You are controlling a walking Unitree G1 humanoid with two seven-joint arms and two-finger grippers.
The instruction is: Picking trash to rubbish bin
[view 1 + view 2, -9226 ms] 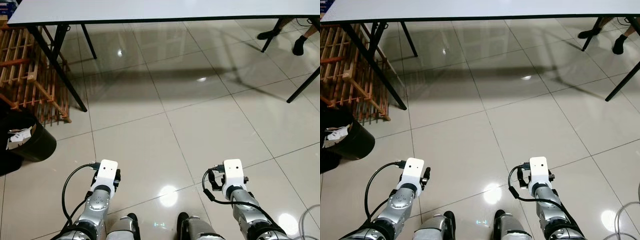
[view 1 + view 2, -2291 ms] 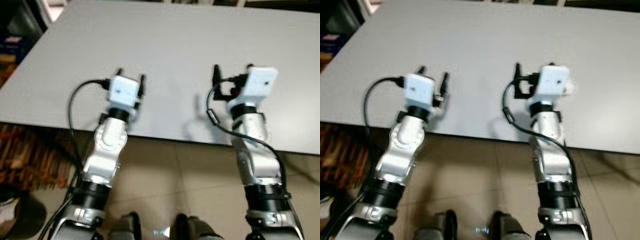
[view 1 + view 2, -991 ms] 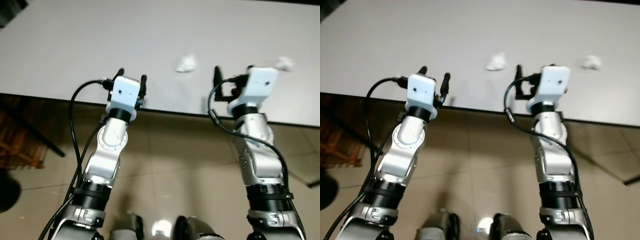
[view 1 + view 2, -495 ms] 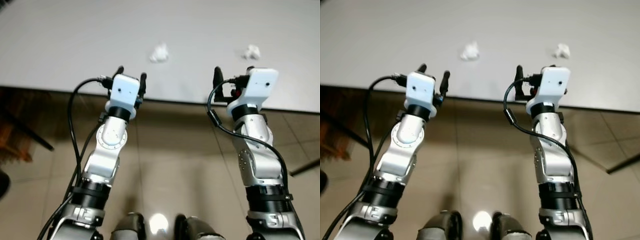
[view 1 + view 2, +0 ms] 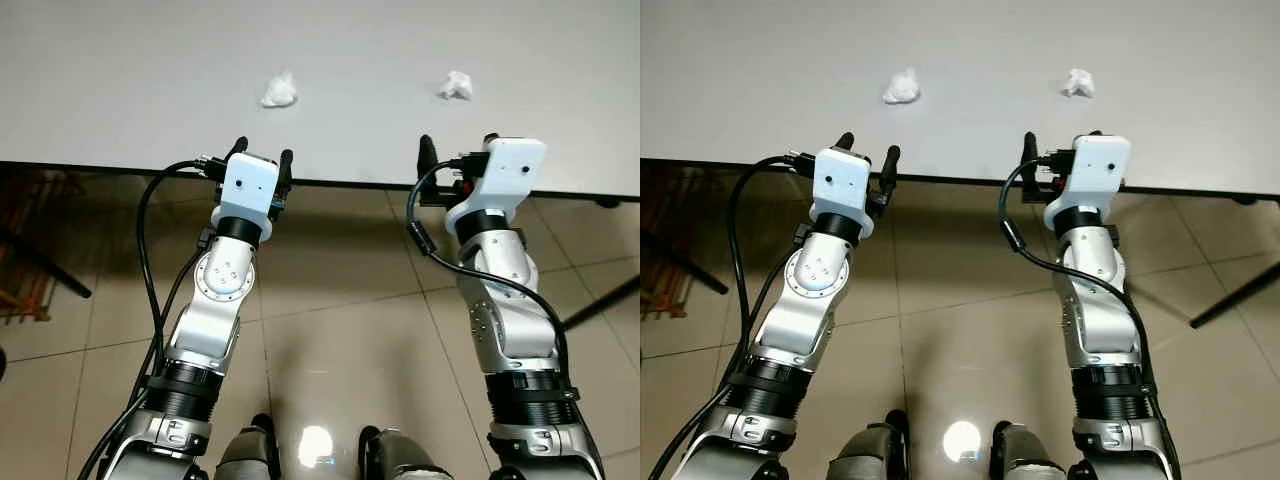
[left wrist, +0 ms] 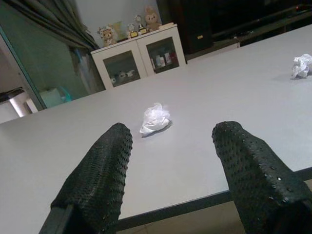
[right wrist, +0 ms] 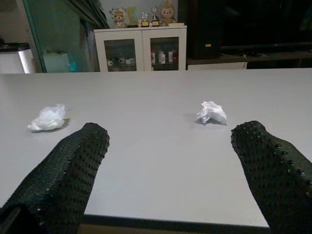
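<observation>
Two crumpled white paper wads lie apart on the grey table [image 5: 120,90]: the left wad [image 5: 279,90] and the right wad [image 5: 455,86]. My left gripper [image 5: 262,152] hovers open at the table's near edge, just short of the left wad. In the left wrist view that wad [image 6: 156,118] sits ahead between the spread fingers [image 6: 97,180]. My right gripper [image 5: 457,146] is open at the same edge, just short of the right wad. From the right wrist, this wad [image 7: 211,113] lies ahead, and the other wad [image 7: 48,118] off to one side. Neither gripper holds anything.
Beige floor tiles [image 5: 340,330] lie below the table's edge. A black table leg [image 5: 600,300] slants at the right and a wooden rack [image 5: 20,290] stands at the left under the table. A white glass-door cabinet [image 6: 141,61] stands beyond the table.
The camera has moved: the table edge and both wads now sit higher and further left in view. Both arms, low over the floor 9 seconds ago, stay raised at the table edge, grippers open.
</observation>
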